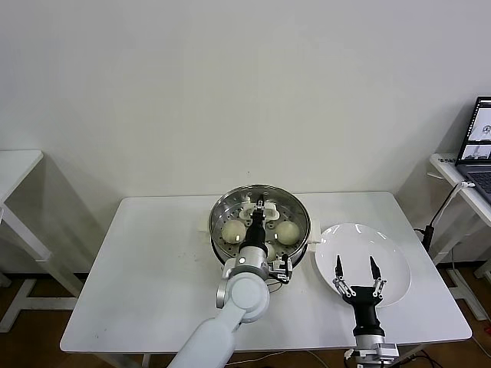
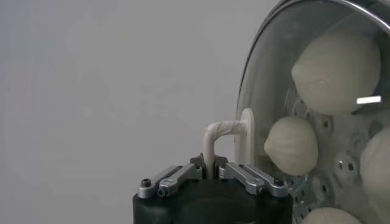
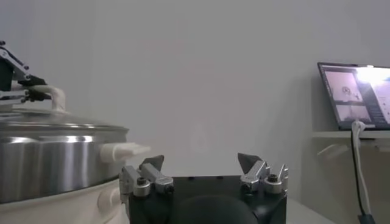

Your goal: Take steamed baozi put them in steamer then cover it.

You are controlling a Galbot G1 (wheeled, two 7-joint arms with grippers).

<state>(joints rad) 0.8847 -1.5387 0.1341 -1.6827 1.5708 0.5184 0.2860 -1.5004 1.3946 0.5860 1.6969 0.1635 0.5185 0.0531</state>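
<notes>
Head view first: we see the steamer on the white table, near the far edge and about midway across, with the steamed baozi lying inside on the perforated tray. Two buns show plainly there, one on each side of our left arm, and a third peeks out near the arm. Our left wrist view looks through the glass lid at four buns beneath it. The lid rests on the steamer's rim, as our right wrist view shows, where its dome sits flat atop the steel wall.

Our left gripper reaches over the middle of the pot, and its fingers are clenched on the lid's cream loop handle, which rises between the two finger links in the left wrist view.

Just beside the steamer, on our right side, lies the white plate. Our right gripper hovers over that plate with its jaws spread apart, holding nothing.

Farther off to our right, a laptop stands on a side table, its screen lit.
</notes>
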